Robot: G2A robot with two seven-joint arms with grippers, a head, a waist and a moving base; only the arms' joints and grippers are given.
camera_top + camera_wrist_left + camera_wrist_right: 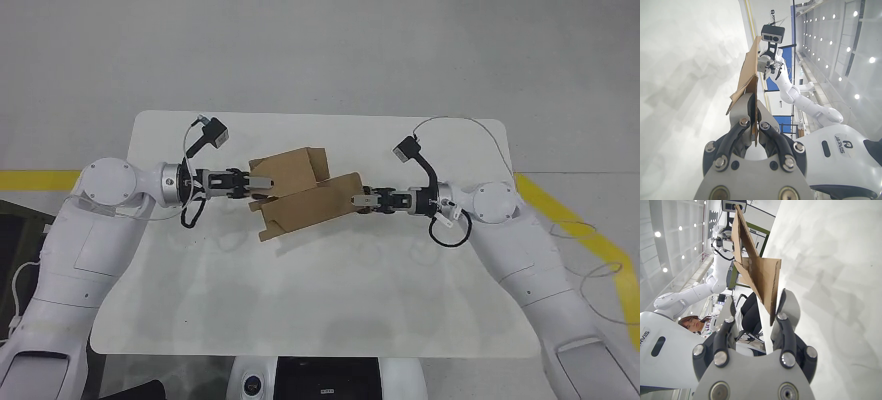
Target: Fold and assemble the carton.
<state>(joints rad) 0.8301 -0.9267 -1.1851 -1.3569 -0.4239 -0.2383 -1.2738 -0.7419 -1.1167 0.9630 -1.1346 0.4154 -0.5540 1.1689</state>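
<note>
L hand [753,106]: clamped tight on the carton [300,195]. You see both fingers pressed flat vs. one thin card edge, no gap betw. them.
L hand spot: left of mid-worktop in top view, tips pointing toward the other hand.
R hand [757,300]: spread wide, gripping nothing. A carton corner pokes into the gap and lies just against one finger. The other finger stands well apart from the card.
R hand spot: right of mid-worktop, tips at the carton's right end, facing the L hand.
Carton: brown corrugated card, only part-folded. It spans betw. the 2 hands over the middle of the worktop [320,300].
Carton shape: top view gives you 2 overlapping panels. The far one sits toward the L hand. The nearer, longer one slants down-left from the R hand. Flaps stick out at diff. angles, not a closed box.
Carton vs. worktop: wrist views show it near edge-on w/ panels splayed. Whether any edge touches the worktop, you can't tell.
L arm [130,185]: comes in from the worktop's left side, forearm stretched toward the centre.
R arm [480,200]: comes in from the right side, mirrored.
Worktop: white, rounded corners.
Floor [320,50]: grey, w/ a yellow stripe [35,180] showing at both sides of the worktop.
</note>
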